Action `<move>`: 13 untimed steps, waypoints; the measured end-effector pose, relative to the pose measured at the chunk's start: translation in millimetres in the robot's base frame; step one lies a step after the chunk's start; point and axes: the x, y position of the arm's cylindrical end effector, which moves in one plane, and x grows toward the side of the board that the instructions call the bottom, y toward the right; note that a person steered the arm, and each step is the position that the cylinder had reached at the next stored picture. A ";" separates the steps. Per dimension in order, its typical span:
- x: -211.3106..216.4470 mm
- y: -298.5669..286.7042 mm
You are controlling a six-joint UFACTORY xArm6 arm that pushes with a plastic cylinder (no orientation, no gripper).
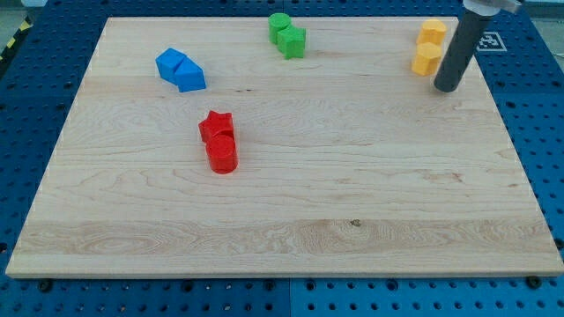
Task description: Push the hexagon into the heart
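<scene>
rod: dark straight rod at the view's upper right, its upper part cut off by the top edge of the view
my tip (pixel 447 87): at the rod's lower end, on the surface, just right of the lower yellow block, close but contact cannot be told
hand: none, the arm ends in the bare rod, so no wide or narrow state to tell
surface (pixel 352 202): pale wooden board, all four edges in view, lying on a blue pegboard (pixel 546 132) with rows of holes
landmark: lower yellow block (pixel 426 59), near the surface's top right corner
upper yellow block (pixel 432 33): just above the landmark and touching it; which one is the hexagon and which the heart is hard to make out at this size
green pair: green cylinder (pixel 279 25) and a second green block (pixel 293 41) touching it, well left of the landmark, near the top edge; second one's shape unclear
blue pair: two blue blocks touching, left one (pixel 170 62) and right one (pixel 190 77), far left of the landmark; shapes not clear, angular
red pair: red star (pixel 215 125) with red cylinder (pixel 222 153) touching below it, far left of and below the landmark
containers: not seen
corner marks: black and white pattern (pixel 490 40) behind the rod, partly hidden; yellow and black stripe (pixel 13 40) at the view's top left, cut off
</scene>
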 end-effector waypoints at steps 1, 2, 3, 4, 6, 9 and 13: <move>0.0 0.0; -7.3 0.0; -12.9 0.0; -15.5 0.0; -28.6 0.0; -36.5 -19.6; -41.5 -44.2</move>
